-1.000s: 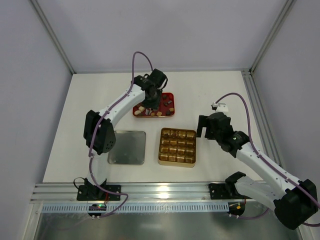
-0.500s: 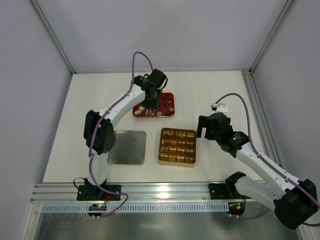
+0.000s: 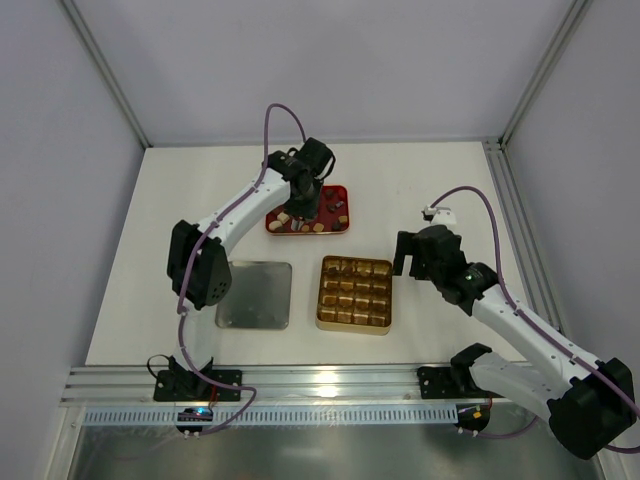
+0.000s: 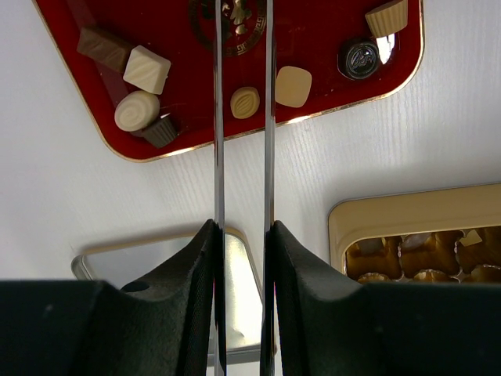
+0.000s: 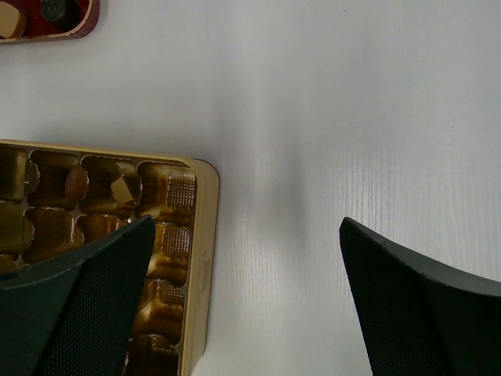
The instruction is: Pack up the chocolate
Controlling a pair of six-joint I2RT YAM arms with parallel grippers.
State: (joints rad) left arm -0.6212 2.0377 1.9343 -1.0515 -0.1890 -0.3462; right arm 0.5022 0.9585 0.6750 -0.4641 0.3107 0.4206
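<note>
Unmoved in the overhead view since a second ago: both arms, tray [image 4: 313, 31], tin [image 5: 205, 235]. Left claw [image 3: 305, 208]: thin fingers narrowly apart over the red tray, straddling one round cream chocolate [image 4: 245, 102], gripping nothing. Other pieces loose in tray; a few in tin cells. Right claw [image 5: 246, 235]: wide apart, empty, above counter [image 5: 352, 117] beside tin.

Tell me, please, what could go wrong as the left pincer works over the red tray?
The left pincer stands narrow over crowded chocolates: a round cream piece lies between its fingers and a cream square beside one, so closing could nudge or grab the wrong piece. The gold tin has small cells; a tilted drop may miss.
</note>
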